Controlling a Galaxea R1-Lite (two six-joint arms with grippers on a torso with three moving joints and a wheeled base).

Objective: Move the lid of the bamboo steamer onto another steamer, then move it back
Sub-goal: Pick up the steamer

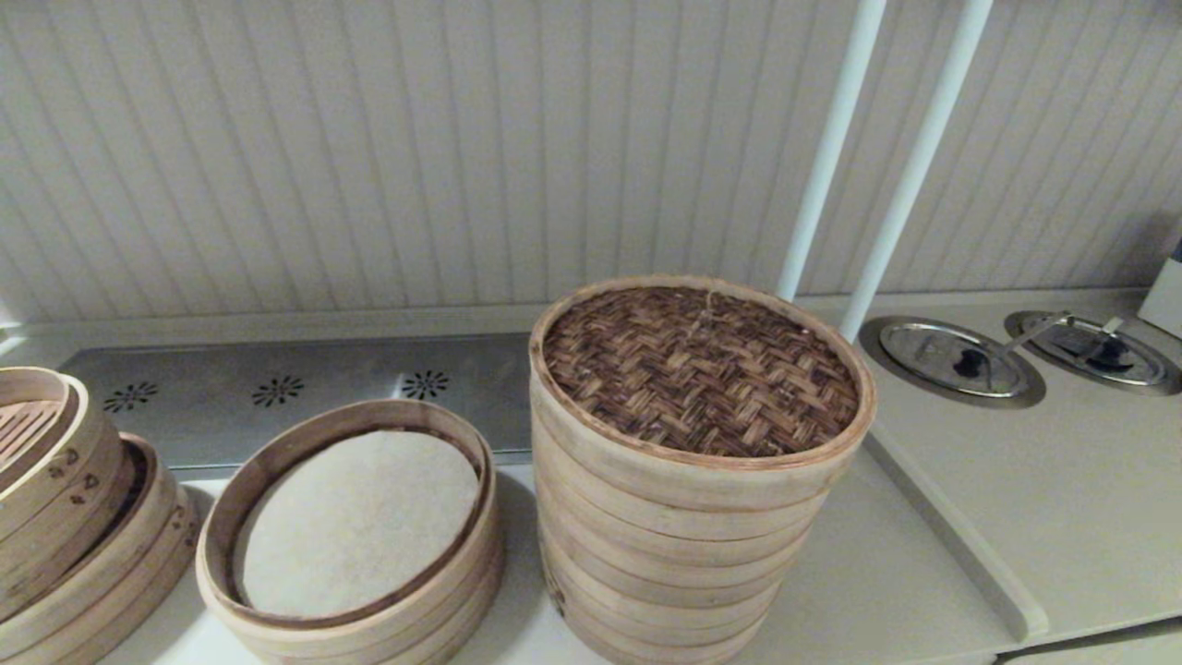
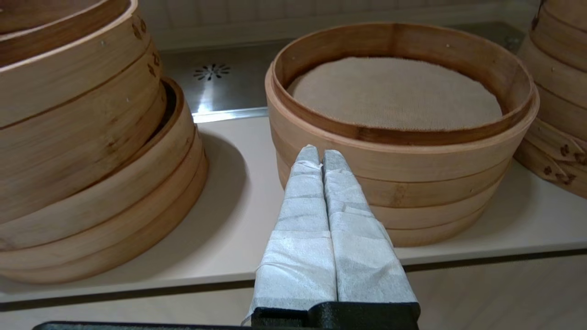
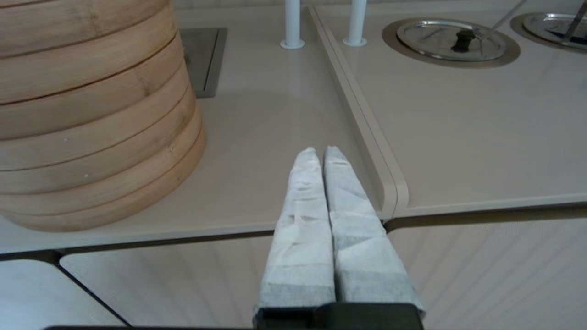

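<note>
**Lid seated on the tall stack, both grippers drawn back**

The bamboo steamer lid (image 1: 700,369) is seen resting flat on top of the tall steamer stack (image 1: 669,545), its woven brown face up and its pale hoop flush with the rings below. At about nine o'clock from the stack, just beside it, the low steamer with a white cloth liner (image 1: 355,531) is set uncovered; further toward nine o'clock the tilted trays (image 1: 65,517) are leaned together. At two o'clock, two steel pot lids (image 1: 951,356) are sunk into the counter (image 1: 1062,517).

The left gripper (image 2: 320,153) is held off the counter's front edge before the low steamer, its wrapped fingers pressed together on nothing. The right gripper (image 3: 321,153) is held likewise beside the stack's base, fingers closed and empty.
</note>
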